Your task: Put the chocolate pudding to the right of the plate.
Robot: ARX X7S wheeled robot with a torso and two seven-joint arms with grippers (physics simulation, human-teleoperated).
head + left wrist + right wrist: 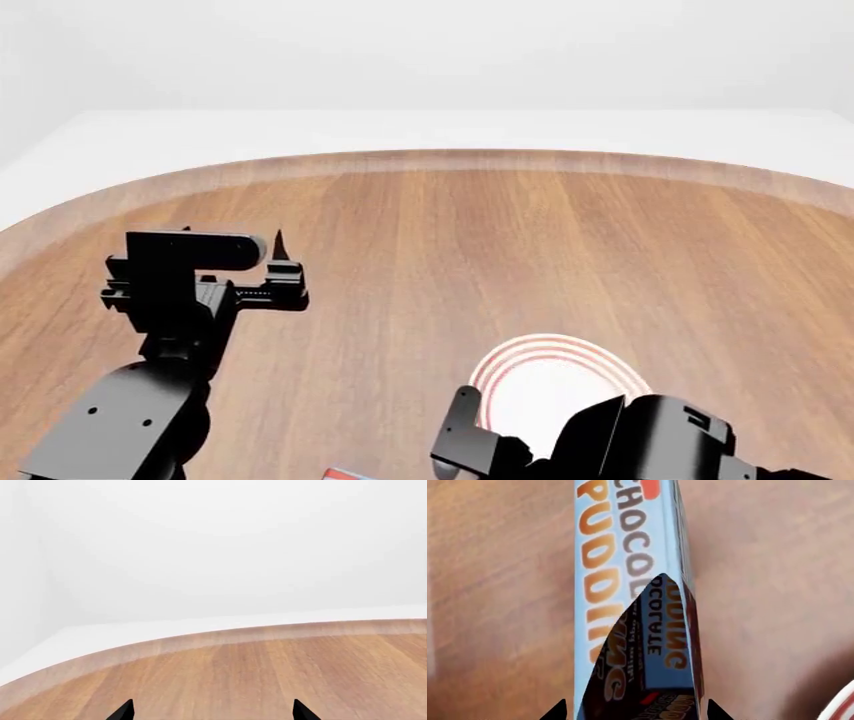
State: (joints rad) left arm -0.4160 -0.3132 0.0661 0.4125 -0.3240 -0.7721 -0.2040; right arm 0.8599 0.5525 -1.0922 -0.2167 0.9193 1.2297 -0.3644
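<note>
The chocolate pudding (pixel 627 555) is a carton with a light blue face, orange lettering and a dark brown side. It lies on the wooden table and fills the middle of the right wrist view. My right gripper (pixel 637 712) is open, with one fingertip on each side of the carton and a small gap at each side. In the head view only a red and pale sliver of the carton (pixel 350 473) shows at the bottom edge. The white plate with red rings (pixel 554 380) lies just right of it, partly hidden by my right arm (pixel 641 440). My left gripper (pixel 212 712) is open and empty.
The round wooden table (pixel 534 230) has its curved far edge against a white floor and walls. My left arm (pixel 174 330) is held above the table's left part. The plate's rim (pixel 844 705) shows at one corner of the right wrist view.
</note>
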